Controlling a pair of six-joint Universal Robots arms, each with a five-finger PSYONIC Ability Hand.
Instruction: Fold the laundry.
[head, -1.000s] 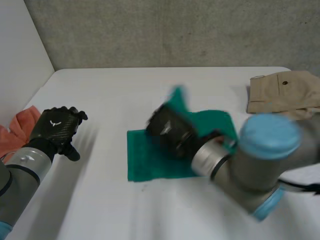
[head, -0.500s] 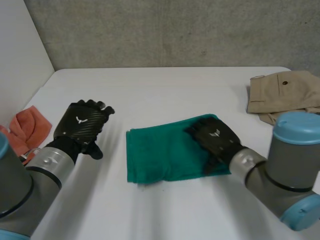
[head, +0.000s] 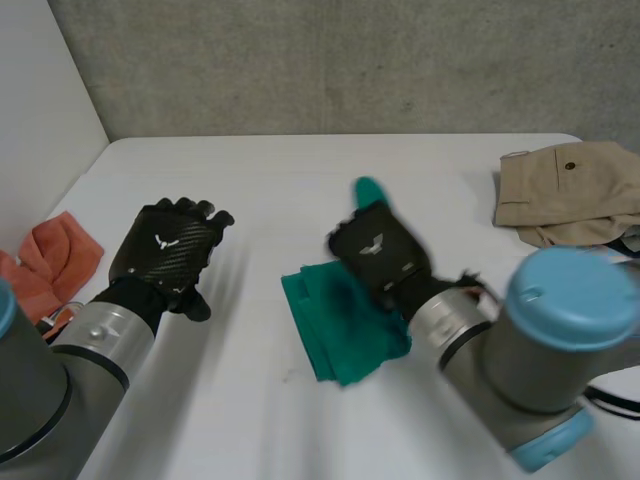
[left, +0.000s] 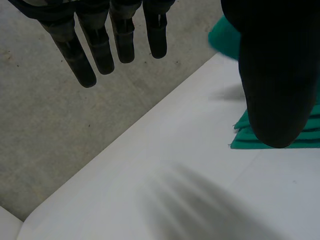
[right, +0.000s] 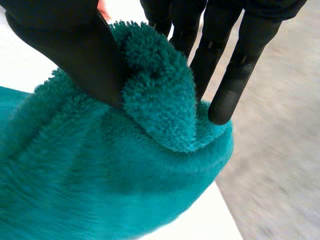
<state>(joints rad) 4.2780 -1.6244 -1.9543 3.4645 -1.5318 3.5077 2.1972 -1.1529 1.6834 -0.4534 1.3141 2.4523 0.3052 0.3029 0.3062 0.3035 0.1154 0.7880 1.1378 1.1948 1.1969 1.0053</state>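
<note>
the green towel (head: 340, 325) lies bunched just below the middle of the head view, on the white table (head: 250, 180), with one end raised off the surface. the right hand (head: 378, 250) sits over that raised end, near the centre of the frame, and a tip of green pokes up past its fingers. in the right wrist view the thumb (right: 75, 50) presses a fluffy fold of the towel against the straight fingers (right: 225, 75), so the hand has the cloth pinched.

the left hand (head: 165, 250) hangs above bare table at centre left of the head view, well apart from the towel. in its own wrist view its fingers (left: 102, 47) reach out straight and spread, the thumb stands apart from them, and nothing is in its hold; a folded edge of the towel shows beyond the thumb.

tan trousers (head: 565, 190) lie at the upper right of the head view, near the table's far corner. an orange cloth (head: 50, 260) lies at the left edge.
</note>
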